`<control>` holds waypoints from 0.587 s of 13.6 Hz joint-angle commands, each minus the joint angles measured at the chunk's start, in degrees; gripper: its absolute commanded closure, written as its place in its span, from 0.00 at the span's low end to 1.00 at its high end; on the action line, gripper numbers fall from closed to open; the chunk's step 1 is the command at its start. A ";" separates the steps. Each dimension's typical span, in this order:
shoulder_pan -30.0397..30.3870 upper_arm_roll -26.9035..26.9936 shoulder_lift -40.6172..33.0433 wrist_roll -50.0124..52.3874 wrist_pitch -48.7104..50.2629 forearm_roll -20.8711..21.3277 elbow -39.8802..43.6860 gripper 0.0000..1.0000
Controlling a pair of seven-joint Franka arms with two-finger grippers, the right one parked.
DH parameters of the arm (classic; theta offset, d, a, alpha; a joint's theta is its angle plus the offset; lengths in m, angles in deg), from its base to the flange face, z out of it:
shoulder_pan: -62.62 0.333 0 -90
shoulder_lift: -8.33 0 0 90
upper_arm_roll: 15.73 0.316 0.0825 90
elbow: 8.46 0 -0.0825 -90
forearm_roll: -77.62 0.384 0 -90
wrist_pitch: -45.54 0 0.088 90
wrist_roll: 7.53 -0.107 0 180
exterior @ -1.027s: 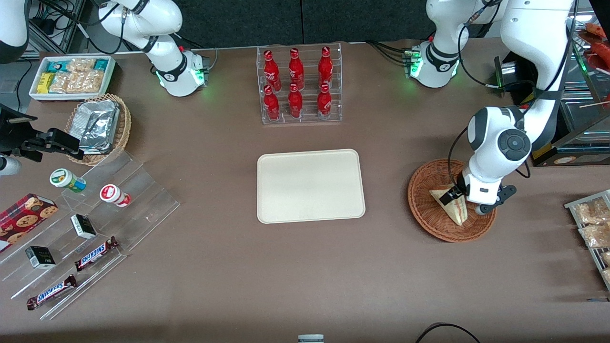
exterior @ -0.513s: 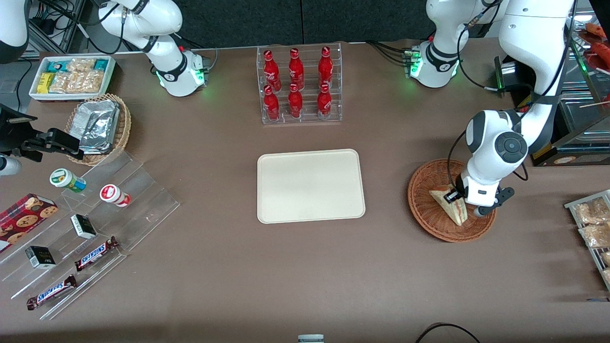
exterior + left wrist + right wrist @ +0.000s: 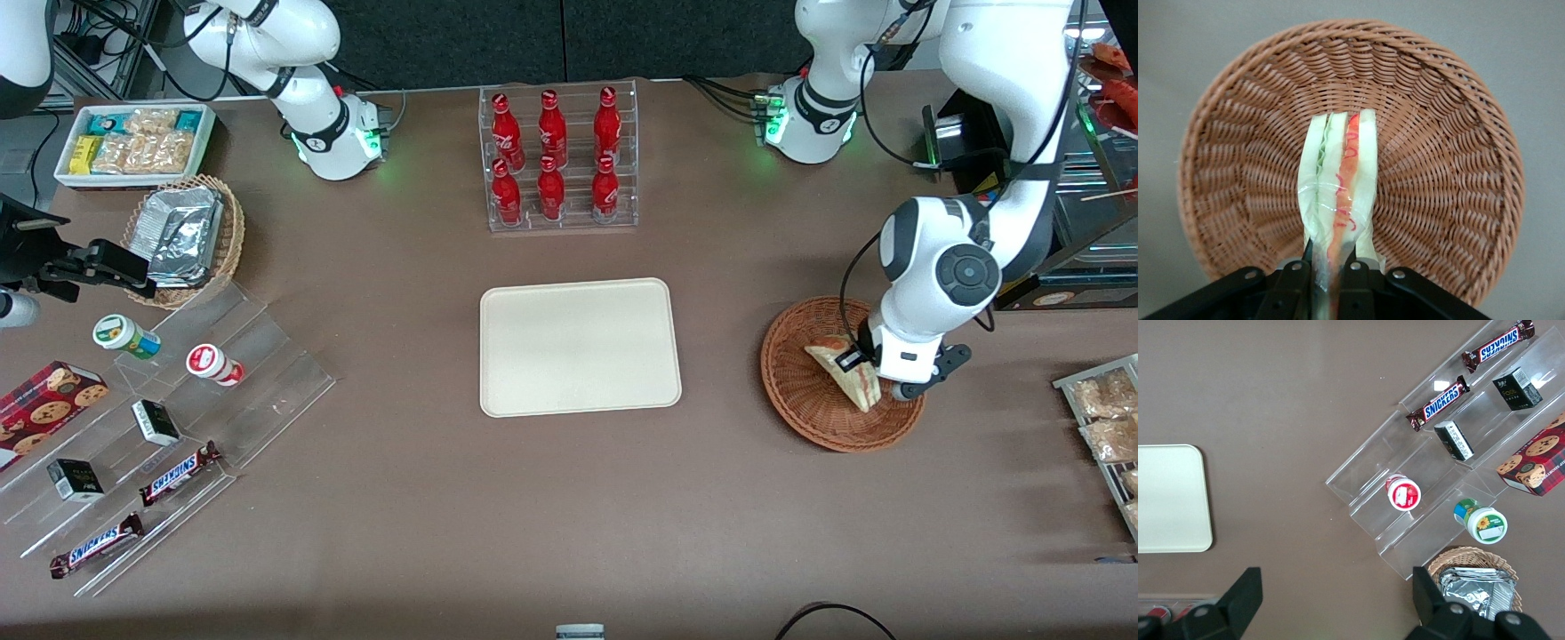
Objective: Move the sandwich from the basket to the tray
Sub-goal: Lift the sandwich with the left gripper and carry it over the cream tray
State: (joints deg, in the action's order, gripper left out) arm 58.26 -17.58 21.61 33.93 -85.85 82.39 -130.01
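My gripper [image 3: 855, 360] is over the basket [image 3: 800, 391], closed on the sandwich [image 3: 845, 372]. From the front, my wrist covers part of the wedge and its far end; the sandwich slants across the basket near the rim. My wrist camera shows what that view hides: both fingers [image 3: 1295, 277] clamp the bread at one end, the cut edge with its red and green filling faces the lens, and the sandwich [image 3: 1338, 180] hangs over the basket's [image 3: 1438, 133] weave. The tray [image 3: 578, 347] sits well apart on the surface [image 3: 569, 498].
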 commanded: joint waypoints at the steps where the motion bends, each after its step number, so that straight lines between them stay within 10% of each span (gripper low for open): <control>1: -1.35 -0.08 -0.89 0.82 6.21 1.20 3.77 1.00; 8: -6.01 -0.70 -0.63 0.56 26.24 1.29 18.08 1.00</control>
State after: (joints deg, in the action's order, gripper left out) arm 53.68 -18.16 20.70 33.90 -64.61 82.73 -116.22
